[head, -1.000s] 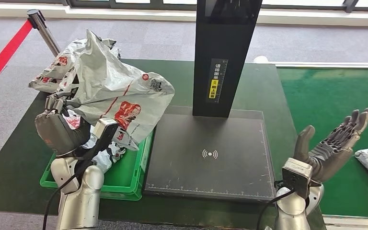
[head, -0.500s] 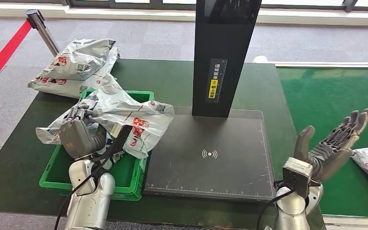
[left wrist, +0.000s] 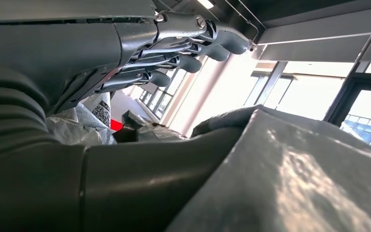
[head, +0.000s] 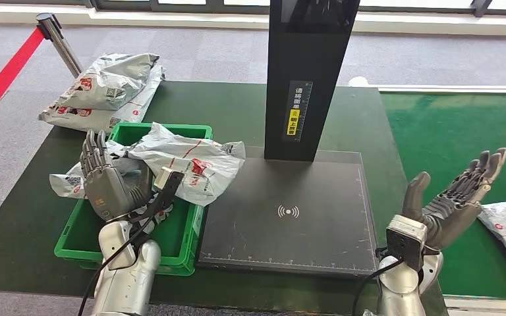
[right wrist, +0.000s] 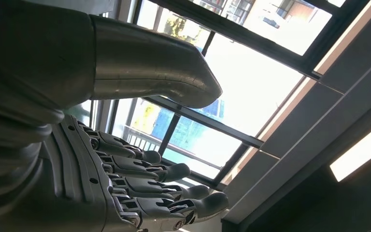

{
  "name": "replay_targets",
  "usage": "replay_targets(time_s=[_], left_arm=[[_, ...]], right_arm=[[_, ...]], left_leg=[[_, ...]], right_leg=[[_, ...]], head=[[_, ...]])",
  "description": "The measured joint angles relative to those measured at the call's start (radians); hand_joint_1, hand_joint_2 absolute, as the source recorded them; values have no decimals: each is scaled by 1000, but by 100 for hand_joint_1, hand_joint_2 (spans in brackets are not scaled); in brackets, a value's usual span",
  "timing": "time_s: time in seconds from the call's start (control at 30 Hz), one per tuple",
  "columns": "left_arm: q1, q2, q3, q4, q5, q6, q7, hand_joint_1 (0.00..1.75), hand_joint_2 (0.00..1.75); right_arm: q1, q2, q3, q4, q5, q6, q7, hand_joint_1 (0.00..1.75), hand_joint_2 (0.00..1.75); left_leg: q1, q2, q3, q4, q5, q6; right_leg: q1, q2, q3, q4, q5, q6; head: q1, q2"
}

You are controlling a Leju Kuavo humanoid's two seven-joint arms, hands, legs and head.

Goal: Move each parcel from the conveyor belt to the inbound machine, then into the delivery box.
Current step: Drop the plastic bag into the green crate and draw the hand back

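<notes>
Grey parcel [head: 188, 164] hides part of green delivery box [head: 171, 247] (rim showing).

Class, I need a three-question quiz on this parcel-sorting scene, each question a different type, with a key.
1. True or false: the left robot hand grips the grey parcel lying over the green bin.
2. Multiple choice: the right robot hand is (A) holding a parcel, (B) open and holding nothing, (C) pressing on the scanner plate.
3. Fill in: further parcels lie on the table's far left corner, beyond the ____ bin.

Key: 1 false, its fingers are spread; 2 B; 3 green.
</notes>
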Motion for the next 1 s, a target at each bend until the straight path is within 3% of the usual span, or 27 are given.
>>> replay_targets(time_s=[0.17, 0.3, 0.5, 0.73, 0.9, 1.0], left_arm=[[-1, 0, -3, 8, -4, 0, 16, 0, 0], [-2, 0, -16, 4, -3, 0, 17, 0, 175], [1, 0, -16, -26, 37, 0, -66, 0, 175], [24, 0, 44, -173, 380, 1, -348, 0, 175], [36, 2, 88, -236, 453, 1, -420, 0, 175], [43, 2, 127, -262, 554, 1, -516, 0, 175]], right_arm=[[1, 0, 0, 2, 0, 0, 0, 0, 175], [2, 0, 0, 8, 1, 0, 0, 0, 175], [2, 0, 0, 16, 3, 0, 0, 0, 175], [1, 0, 0, 37, 6, 0, 0, 0, 175], [0, 0, 0, 52, 6, 0, 0, 0, 175], [0, 0, 0, 58, 0, 4, 0, 0, 44]], left_leg=[[0, 0, 0, 0, 0, 0], [0, 0, 0, 0, 0, 0], [0, 0, 0, 0, 0, 0], [0, -1, -1, 0, 0, 0], [0, -2, -1, 0, 0, 0], [0, -2, -1, 0, 0, 0]], right_leg=[[0, 0, 0, 0, 0, 0], [0, 0, 0, 0, 0, 0], [0, 0, 0, 0, 0, 0], [0, 0, 0, 0, 0, 0], [0, -2, 0, 1, -1, -1], [0, -1, 0, 0, -1, -1]], head=[[0, 0], [0, 0], [0, 0], [0, 0], [0, 0], [0, 0]])
